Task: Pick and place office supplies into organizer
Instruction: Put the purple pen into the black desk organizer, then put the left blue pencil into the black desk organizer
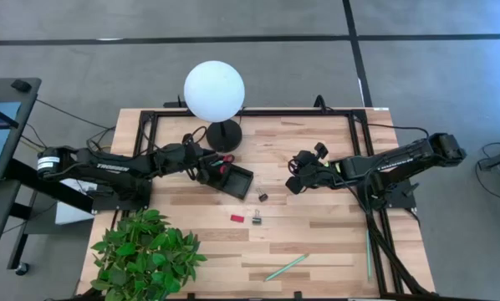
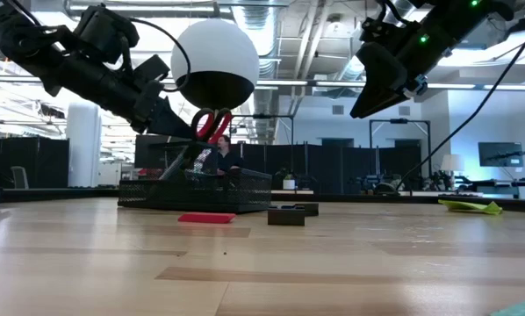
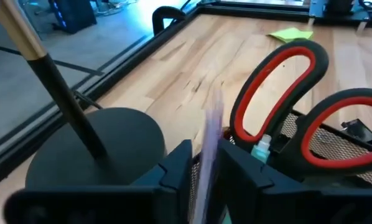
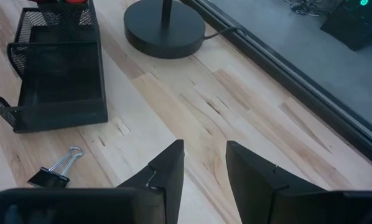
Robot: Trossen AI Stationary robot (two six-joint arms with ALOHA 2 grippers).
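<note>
The black mesh organizer stands on the table near the lamp base. Red-handled scissors stand upright in it, handles up. My left gripper hovers at the organizer's left end and slants down. A blurred purple pen runs between its parted fingers, its lower end toward the organizer. My right gripper hangs open above the table to the organizer's right, holding nothing. A small red block, two black clips and a light-green pen lie loose on the table. A lime-green sticky-note pad lies farther off. My left gripper has the purple pen's upper part between its two fingers, which lie across the pen. The pen shows blurred while the fingers show sharp. Whether the fingers touch it, I cannot tell.
A lamp with a white globe and a round black base stands just behind the organizer. A green plant fills the near left corner. Another light-green pen lies by the right edge. The red block and a black clip lie between the organizer and the near edge.
</note>
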